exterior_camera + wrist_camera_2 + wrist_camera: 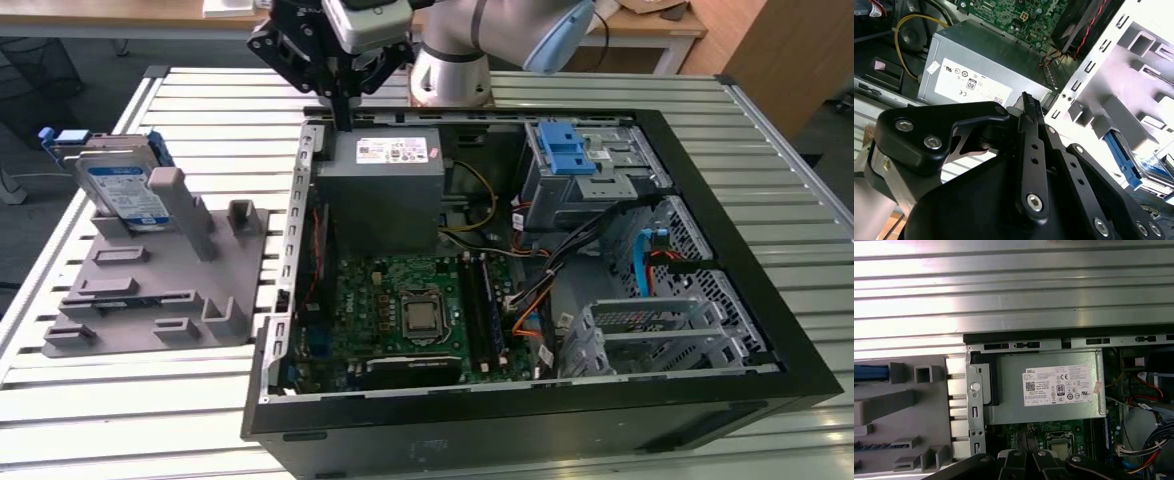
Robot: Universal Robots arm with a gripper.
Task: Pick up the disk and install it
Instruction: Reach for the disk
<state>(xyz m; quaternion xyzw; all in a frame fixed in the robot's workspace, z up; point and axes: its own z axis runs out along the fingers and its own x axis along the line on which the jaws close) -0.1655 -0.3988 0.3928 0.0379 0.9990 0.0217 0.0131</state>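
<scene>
While the claw (344,120) hangs closed and empty over the power supply (387,190) in the computer case (747,200), the disk (123,190) stands on edge in the grey holder (160,290) on the worktop (200,90), at the exterior view's left.

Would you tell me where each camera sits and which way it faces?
Exterior view: off the arm, looking down on the open computer case, the disk on its stand, the gripper.
First wrist view: on the arm, straight down at the power supply; gripper links.
Second wrist view: slanted, past the gripper.
All share the power supply.
</scene>
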